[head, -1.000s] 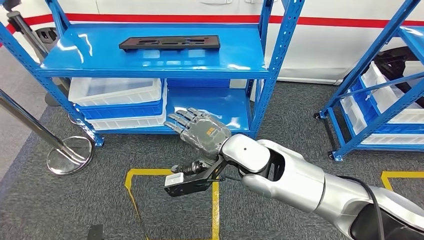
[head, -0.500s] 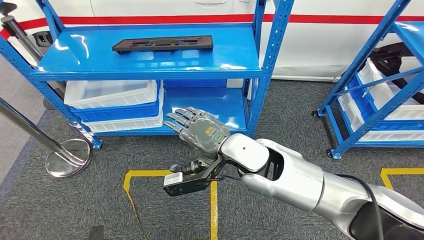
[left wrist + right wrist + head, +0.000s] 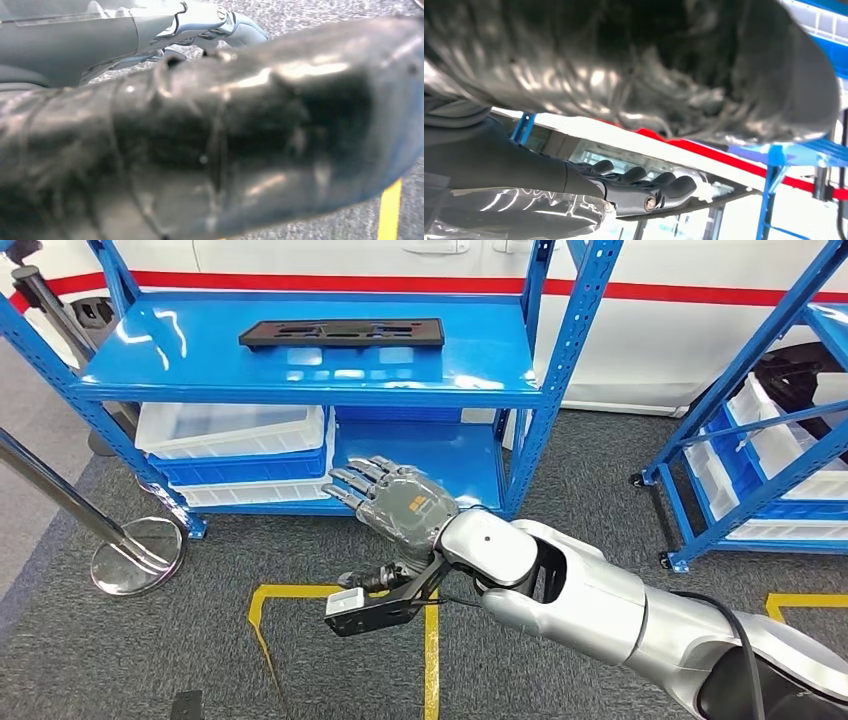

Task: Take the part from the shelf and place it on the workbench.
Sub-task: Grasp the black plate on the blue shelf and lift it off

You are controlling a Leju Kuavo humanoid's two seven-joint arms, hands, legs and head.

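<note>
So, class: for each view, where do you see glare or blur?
Head view: sharp, with white glare patches on the blue shelf near the black part. Left wrist view: a blurred dark cover up close. Right wrist view: the near cover is blurred, the right robot hand sharper.

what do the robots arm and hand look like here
The right arm is glossy silver, built of rounded shells with a dark cutout behind the wrist, and a black cable runs along its upper part. The right hand has a grey clear-wrapped back with a small orange marking and dark fingers. A black bracket holding a small white-faced module hangs under the wrist.
</note>
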